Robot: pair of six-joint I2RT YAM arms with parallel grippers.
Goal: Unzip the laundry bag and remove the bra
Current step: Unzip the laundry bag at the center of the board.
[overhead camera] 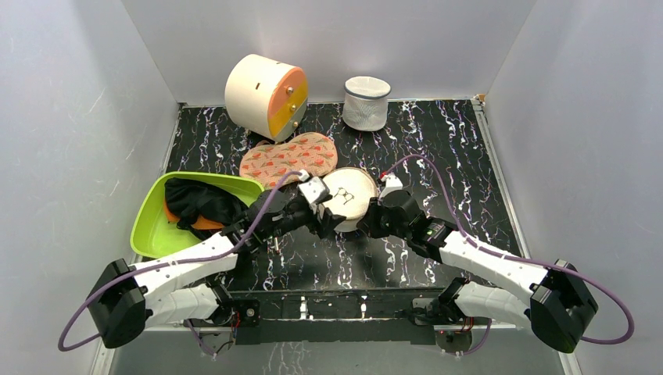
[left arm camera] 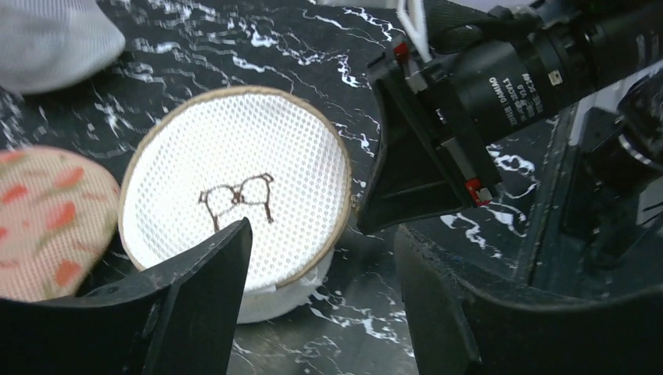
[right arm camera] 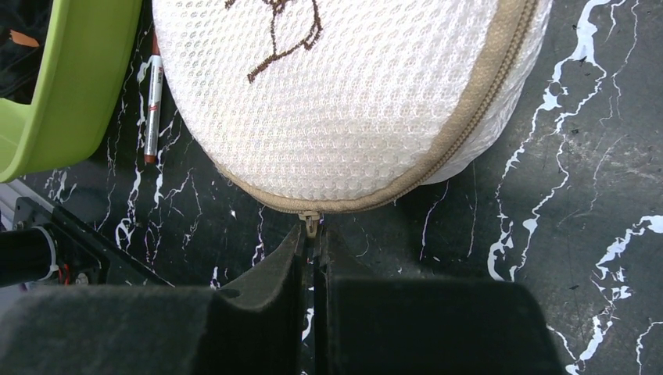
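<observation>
Two grippers crowd the near rim of the laundry bag, which sits flat face up mid-worktop with its zip closed all round as far as you can see; the bra is not visible and is presumably zipped inside. Your right gripper is pinched tight on the small zip pull, while the left gripper hangs wide apart just beside the bag, gripping nothing. With nothing pinning it, the bag may simply slide along when you draw the pull, or the thin tab may slip from that narrow pinch. The two wrists sit very close, so a sweep around the tan trim risks a knock between them. Room is tight on the left: the green tray and a pen lie near, and the orange patterned cloth lies right against the bag's far side. Bare marbled surface opens to the right and front.
</observation>
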